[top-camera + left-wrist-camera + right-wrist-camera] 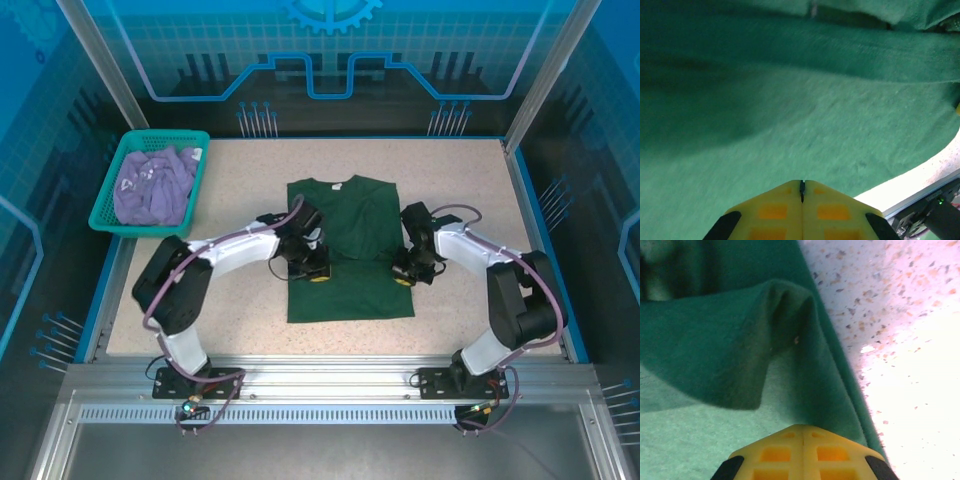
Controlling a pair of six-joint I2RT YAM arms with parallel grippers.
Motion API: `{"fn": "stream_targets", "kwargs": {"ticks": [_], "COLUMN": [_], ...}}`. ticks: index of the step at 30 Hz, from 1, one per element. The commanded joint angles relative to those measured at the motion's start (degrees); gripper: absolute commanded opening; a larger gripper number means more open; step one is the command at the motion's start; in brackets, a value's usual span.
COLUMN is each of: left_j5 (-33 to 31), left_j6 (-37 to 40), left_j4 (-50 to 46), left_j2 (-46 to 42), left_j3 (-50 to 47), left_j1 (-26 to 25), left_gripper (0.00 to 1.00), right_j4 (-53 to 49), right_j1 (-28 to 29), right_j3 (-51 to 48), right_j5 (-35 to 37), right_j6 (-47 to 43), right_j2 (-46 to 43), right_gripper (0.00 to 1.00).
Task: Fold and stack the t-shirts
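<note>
At table centre, your green t-shirt (345, 240) lies flat, collar away from arms, long axis near-far | overhead: purple t-shirt (152, 185) in basket (105, 215) | right wrist: raised fold (775, 295) | left claw (316, 274), right claw (404, 278) clenched at its sides.

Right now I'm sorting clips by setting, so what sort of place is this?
Likely a robot lab or demo cell: a speckled table boxed in by blue printed panels, with an aluminium rail holding two robot arms.
</note>
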Motion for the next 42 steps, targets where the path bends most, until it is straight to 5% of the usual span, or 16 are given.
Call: {"fn": "stream_targets", "kwargs": {"ticks": [1,9,22,27,32,38,42], "left_j5": [4.14,2.1,-0.03,-2.91,5.62,8.27,4.17], "left_j6": [7.15,10.37,12.47,14.74,17.31,15.52,15.99], "left_j4": [1.78,1.33,-1.79,-3.6,-2.45,0.23,0.06], "left_j2": [4.17,11.37,10.79,4.53,4.32,8.47,10.35], "left_j3": [5.2,12.52,16.25,15.78,15.67,14.72,13.69], "left_j1": [-0.43,0.1,5.55,5.38,3.5,0.99,1.12], "left_gripper": [0.07,0.1,0.17,0.2,0.16,0.13,0.12], "right_j4": [-1.58,-2.49,-4.11,-2.68,0.36,2.13,2.22], "right_j1": [-0.98,-4.45,-6.88,-4.39,-1.01,3.04,3.95], "right_j3": [2.59,10.4,25.27,23.13,15.62,12.78,15.19], "right_j5": [2.3,2.14,-3.1,-3.86,-7.21,-9.33,-8.54], "right_j6": [1.33,0.27,1.35,-0.53,-1.43,0.39,0.61], "right_j2": [1.99,9.24,17.3,9.57,3.6,6.9,11.72], "right_gripper": [0.05,0.05,0.09,0.1,0.1,0.1,0.1]}}
